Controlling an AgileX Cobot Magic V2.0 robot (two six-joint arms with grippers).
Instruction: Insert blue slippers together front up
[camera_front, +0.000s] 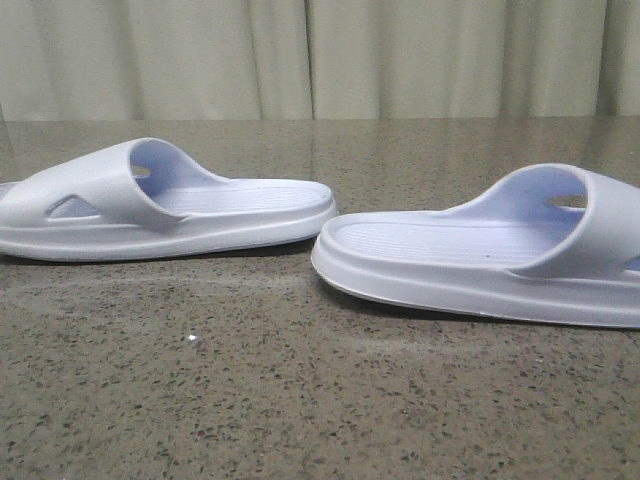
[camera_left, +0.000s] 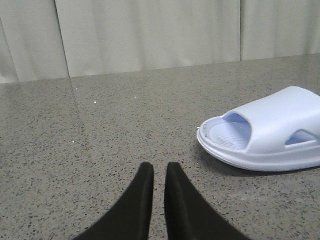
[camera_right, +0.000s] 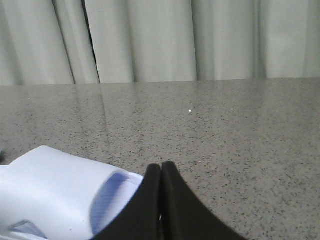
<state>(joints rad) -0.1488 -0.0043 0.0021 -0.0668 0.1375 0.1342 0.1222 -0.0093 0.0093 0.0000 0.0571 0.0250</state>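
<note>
Front view shows a speckled grey-brown table (camera_front: 300, 400) with pale curtains (camera_front: 320, 55) behind. 2 very pale blue slippers lie flat on it, heels nearly touching: left slipper (camera_front: 150, 205), right slipper (camera_front: 480, 255). The left gripper (camera_left: 159, 172) is nearly closed, empty. The right gripper (camera_right: 161, 170) is pressed together, empty.

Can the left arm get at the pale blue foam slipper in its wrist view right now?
Probably yes. The left gripper hangs over bare speckled stone table, empty, its jaws nearly shut, and nothing lies between it and the pale blue foam slipper. It would need to open first.
</note>
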